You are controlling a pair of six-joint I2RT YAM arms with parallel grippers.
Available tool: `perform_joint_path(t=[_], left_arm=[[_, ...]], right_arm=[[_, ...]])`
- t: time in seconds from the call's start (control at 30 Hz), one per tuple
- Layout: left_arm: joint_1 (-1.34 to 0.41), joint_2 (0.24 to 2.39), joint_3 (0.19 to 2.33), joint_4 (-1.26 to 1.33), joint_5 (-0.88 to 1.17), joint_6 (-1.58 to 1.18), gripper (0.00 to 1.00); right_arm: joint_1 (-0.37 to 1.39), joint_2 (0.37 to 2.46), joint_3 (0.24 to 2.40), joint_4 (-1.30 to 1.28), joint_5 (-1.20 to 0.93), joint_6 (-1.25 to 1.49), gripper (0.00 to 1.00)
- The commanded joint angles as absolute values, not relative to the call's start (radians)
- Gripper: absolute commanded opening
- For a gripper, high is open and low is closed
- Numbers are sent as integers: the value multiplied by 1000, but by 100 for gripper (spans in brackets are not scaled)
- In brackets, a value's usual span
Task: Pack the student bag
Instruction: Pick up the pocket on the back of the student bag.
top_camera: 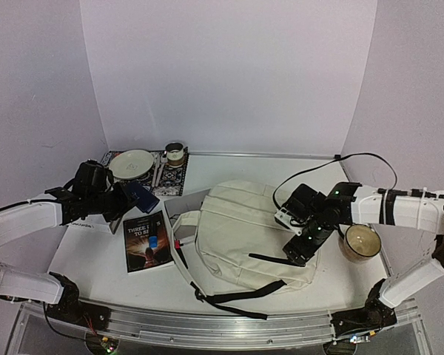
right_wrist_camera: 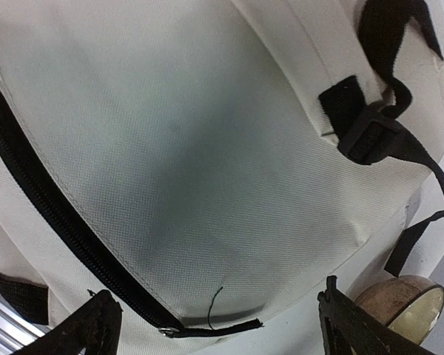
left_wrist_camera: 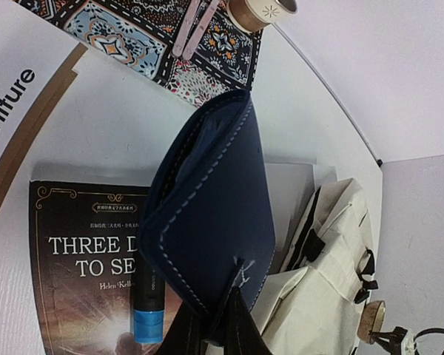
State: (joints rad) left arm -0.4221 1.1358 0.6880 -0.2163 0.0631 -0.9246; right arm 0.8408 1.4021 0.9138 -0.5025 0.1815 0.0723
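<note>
At the middle of the counter (top_camera: 96, 251), a little to the right, the student bag (top_camera: 240, 233) lies flat, its black straps trailing toward the near edge. The right fingers (top_camera: 300, 253) stand wide apart directly over the bag's right-hand part, holding nothing. In the right wrist view one fingertip (right_wrist_camera: 96, 325) shows low at the left and the other (right_wrist_camera: 348, 325) low at the right, with cream fabric filling the space between them. The bag's black zipper (right_wrist_camera: 52, 214) runs down on a slant and ends between the two tips. Whether the tips touch the cloth cannot be told. Just past the bag's edge, beside the right-hand tip, stands a bowl (top_camera: 360, 242). The left fingers (left_wrist_camera: 216, 329) are clamped together on one corner of a navy pouch (left_wrist_camera: 211, 222) with pale stitching, held up off the counter. They are to the left of the bag and apart from it. In the left wrist view the bag shows at the lower right beyond the pouch. Under the pouch lies a dark book (top_camera: 148, 242) with a blue marker (left_wrist_camera: 146, 310) on its cover, close beside the bag's left side. Farther back on the counter, a patterned mat (top_camera: 174, 177) carries a plate (top_camera: 132, 164) and a small cup (top_camera: 175, 154).
</note>
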Motion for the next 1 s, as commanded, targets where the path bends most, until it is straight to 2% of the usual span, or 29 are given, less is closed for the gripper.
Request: perform_joint_path(t=[0.0, 0.17, 0.53, 0.67, 0.83, 0.97], left_arm=[[-419, 1105, 745, -224, 120, -860, 0], [-418, 1119, 762, -224, 154, -827, 0], [-418, 1116, 759, -224, 200, -803, 0], [-419, 1110, 768, -223, 234, -799, 0], [-436, 1115, 794, -222, 290, -792, 0], [-515, 1140, 831, -223, 295, -784, 0]], right_arm=[[884, 1461, 958, -591, 226, 11, 92], [922, 1523, 973, -577, 327, 11, 92], [988, 1681, 964, -491, 495, 9, 81], [1028, 1697, 974, -478, 576, 9, 68], [1061, 1659, 1004, -476, 653, 11, 43], [1065, 1612, 1025, -476, 700, 19, 24]])
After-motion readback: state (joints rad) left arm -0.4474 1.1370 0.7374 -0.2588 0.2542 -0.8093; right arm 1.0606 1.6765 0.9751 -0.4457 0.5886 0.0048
